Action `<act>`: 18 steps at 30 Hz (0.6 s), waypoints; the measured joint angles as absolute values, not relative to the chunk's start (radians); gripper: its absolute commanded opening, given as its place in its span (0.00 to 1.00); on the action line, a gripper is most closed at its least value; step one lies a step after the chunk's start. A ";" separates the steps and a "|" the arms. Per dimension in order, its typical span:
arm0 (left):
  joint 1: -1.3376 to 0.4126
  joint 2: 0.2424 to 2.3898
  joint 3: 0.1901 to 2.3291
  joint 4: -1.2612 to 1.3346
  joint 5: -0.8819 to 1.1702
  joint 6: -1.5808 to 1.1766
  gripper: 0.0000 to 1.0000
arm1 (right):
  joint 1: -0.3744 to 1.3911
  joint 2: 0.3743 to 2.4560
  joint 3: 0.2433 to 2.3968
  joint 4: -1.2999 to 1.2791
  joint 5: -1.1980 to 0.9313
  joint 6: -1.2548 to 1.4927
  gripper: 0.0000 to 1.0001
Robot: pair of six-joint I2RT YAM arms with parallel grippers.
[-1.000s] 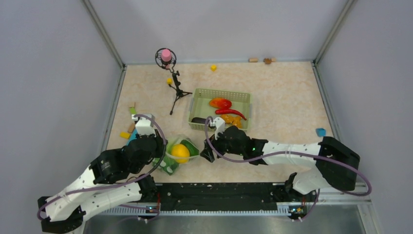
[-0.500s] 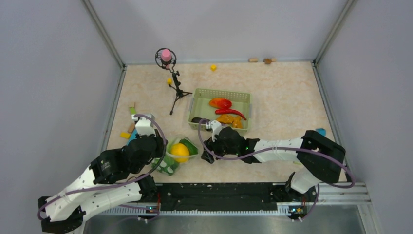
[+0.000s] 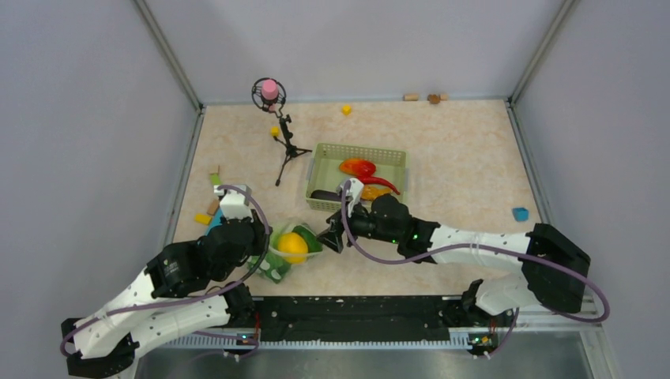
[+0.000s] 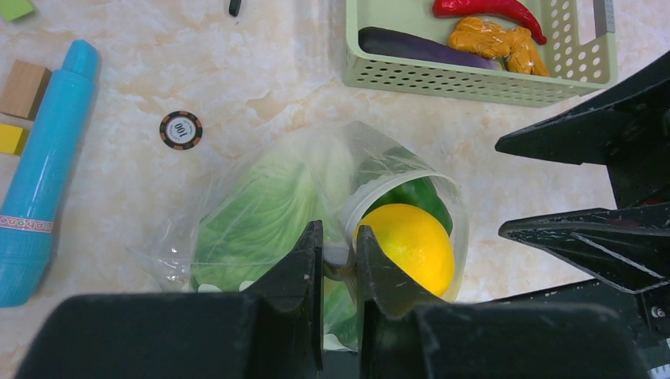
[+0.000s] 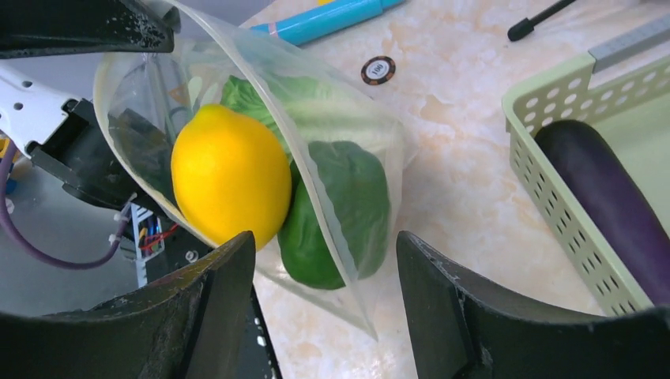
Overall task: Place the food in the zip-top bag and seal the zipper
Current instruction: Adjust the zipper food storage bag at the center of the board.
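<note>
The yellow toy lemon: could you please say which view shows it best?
Right wrist: the yellow toy lemon appears large, almost whole. Left wrist has a black finger clipping its edge; top external shows it small.

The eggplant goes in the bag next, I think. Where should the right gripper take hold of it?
Probably its middle, from straight above. The eggplant lies flat along the basket's near wall, which blocks a side approach; close across its narrow width, slipping in beside the wall.
</note>
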State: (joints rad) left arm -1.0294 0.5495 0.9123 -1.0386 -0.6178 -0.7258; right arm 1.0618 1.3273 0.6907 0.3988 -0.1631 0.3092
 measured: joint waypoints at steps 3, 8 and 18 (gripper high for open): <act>-1.029 0.550 0.912 -1.039 -0.618 -0.725 0.00 | 1.061 1.370 0.724 0.419 -0.171 0.295 0.65; -1.029 0.550 0.912 -1.039 -0.618 -0.721 0.00 | 1.061 1.462 0.762 0.427 -0.180 0.287 0.64; -1.029 0.550 0.912 -1.038 -0.617 -0.712 0.00 | 1.061 1.507 0.760 0.395 -0.076 0.292 0.63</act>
State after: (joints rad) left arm -1.0294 0.5495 0.9123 -1.0382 -0.6170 -0.7120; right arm 1.0615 1.5074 0.7605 0.3946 -0.0765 0.2924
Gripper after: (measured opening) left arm 0.170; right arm 0.639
